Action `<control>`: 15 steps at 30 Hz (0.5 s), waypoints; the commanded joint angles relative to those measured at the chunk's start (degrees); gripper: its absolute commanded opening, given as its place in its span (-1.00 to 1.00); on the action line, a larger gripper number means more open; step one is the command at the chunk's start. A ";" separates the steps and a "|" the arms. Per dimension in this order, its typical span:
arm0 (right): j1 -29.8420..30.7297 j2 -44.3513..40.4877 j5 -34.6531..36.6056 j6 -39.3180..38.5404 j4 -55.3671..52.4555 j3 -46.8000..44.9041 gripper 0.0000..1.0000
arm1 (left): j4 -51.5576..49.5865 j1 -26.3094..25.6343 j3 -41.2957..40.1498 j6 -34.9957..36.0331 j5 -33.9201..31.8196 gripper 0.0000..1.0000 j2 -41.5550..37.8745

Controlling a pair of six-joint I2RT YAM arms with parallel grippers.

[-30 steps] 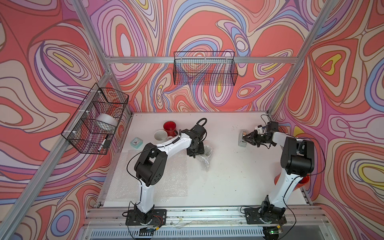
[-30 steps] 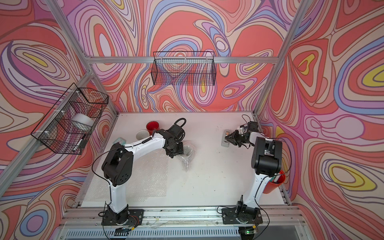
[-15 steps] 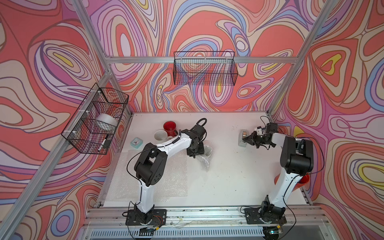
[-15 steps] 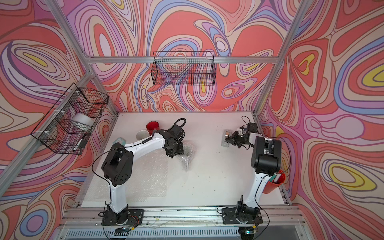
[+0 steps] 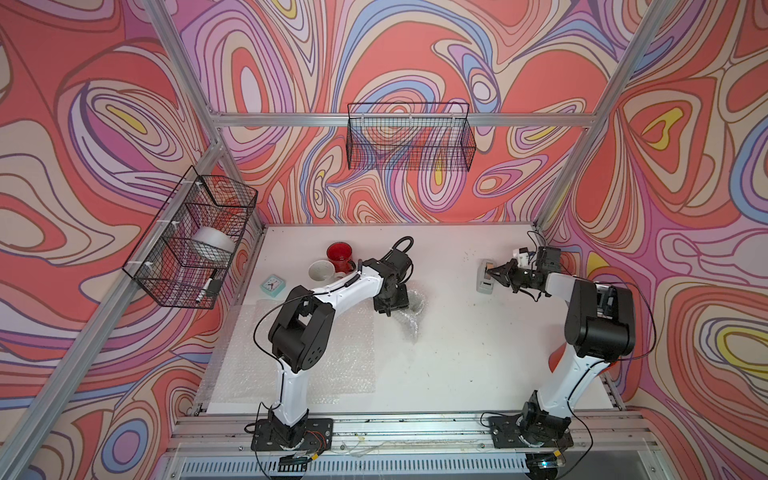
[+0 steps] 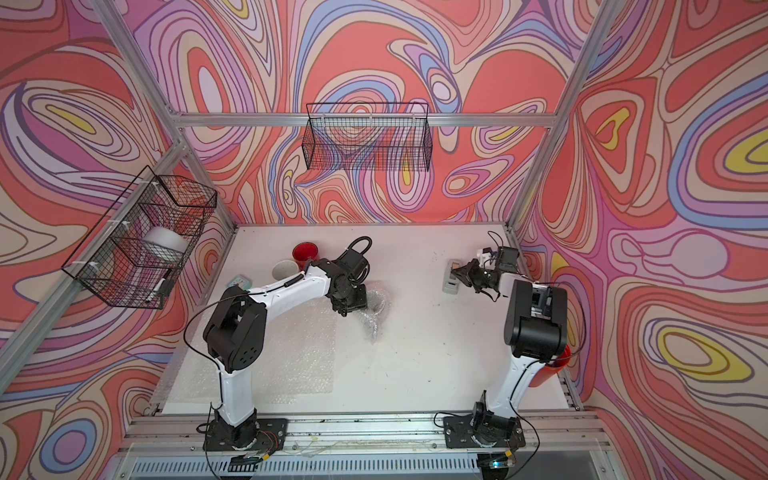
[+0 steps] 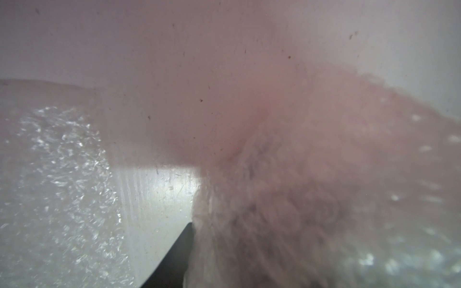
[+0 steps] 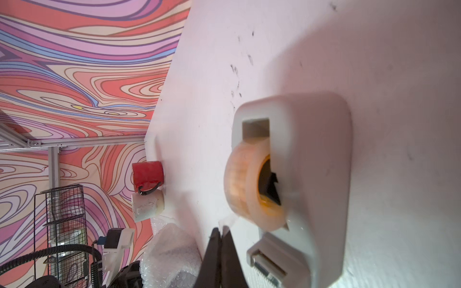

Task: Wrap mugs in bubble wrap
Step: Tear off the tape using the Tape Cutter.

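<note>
A glossy red mug (image 5: pixel 339 254) and a white mug (image 5: pixel 321 270) are stood upright, side by side, at back left. One bubble wrap sheet (image 5: pixel 340 361) is laid flat; a crumpled bundle (image 5: pixel 413 320), possibly enclosing a mug, is seen mid-table.

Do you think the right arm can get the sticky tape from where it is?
Probably yes. Its fingers sit shut right beside the tape roll in the tape dispenser, with the tape's loose end between them.

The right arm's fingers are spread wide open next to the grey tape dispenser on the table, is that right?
Not quite. The right arm's fingers are pressed shut, not spread wide open. The right wrist view shows them closed together with no gap. The rest holds: they sit next to the grey tape dispenser on the table.
</note>
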 commanded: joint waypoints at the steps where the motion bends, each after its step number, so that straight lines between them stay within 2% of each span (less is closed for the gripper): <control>1: 0.19 -3.40 -3.33 0.79 1.40 -1.94 -1.00 | -2.69 0.43 -0.89 -0.62 -1.34 -0.01 1.58; 15: 0.96 -14.93 -0.97 -4.77 -10.71 -8.43 -1.00 | -2.75 0.44 -0.70 -1.23 -0.94 -0.01 1.86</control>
